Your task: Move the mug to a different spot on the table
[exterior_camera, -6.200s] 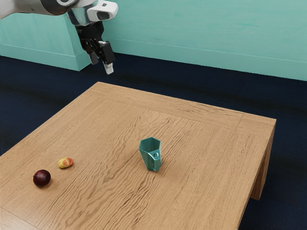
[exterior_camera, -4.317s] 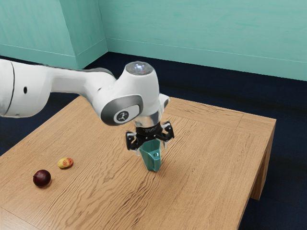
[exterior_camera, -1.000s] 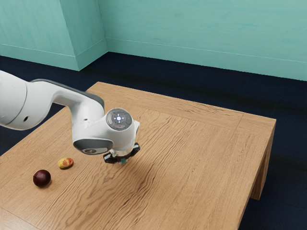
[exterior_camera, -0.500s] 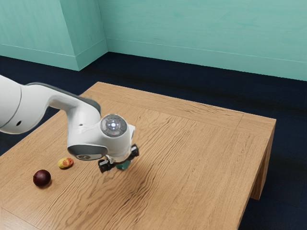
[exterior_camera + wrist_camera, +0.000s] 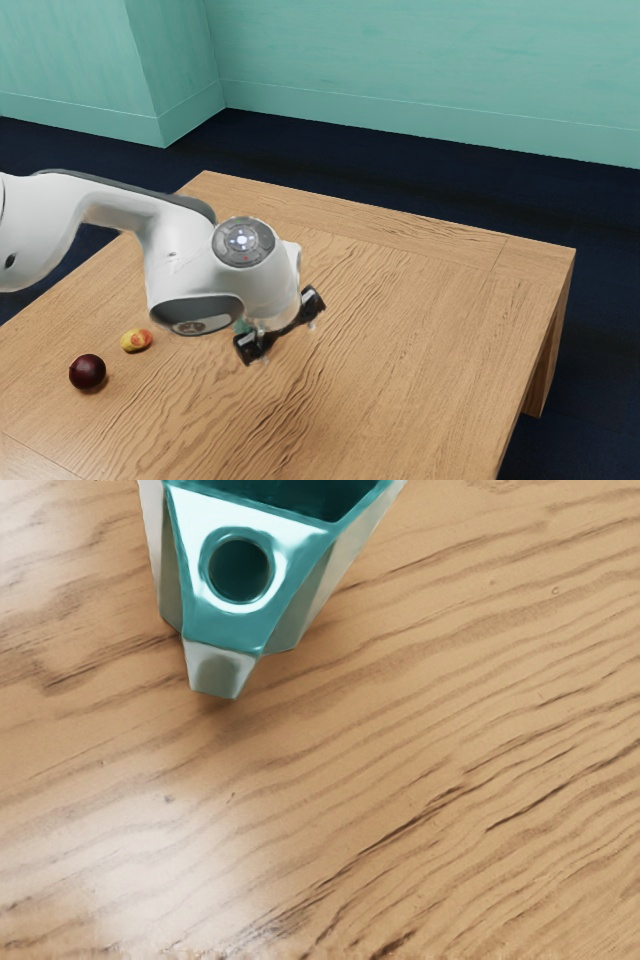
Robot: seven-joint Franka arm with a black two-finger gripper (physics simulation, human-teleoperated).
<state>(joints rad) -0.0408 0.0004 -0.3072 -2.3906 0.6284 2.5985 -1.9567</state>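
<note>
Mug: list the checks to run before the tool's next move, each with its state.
1. Tool open: ok, the fingers stand wide apart in the exterior view.
2. Mug resting on the table: ok, its base meets the wood in the wrist view.
3. Mug upright: ok, it looks upright, rim up and handle to the side.
4. Fingers free of the mug: cannot tell, the hand hides most of it in the exterior view.
5. Mug away from the table edges: ok, it sits well inside them.
6. Plum and yellow fruit out of the way: ok, both lie apart, toward the exterior view's left.
</note>
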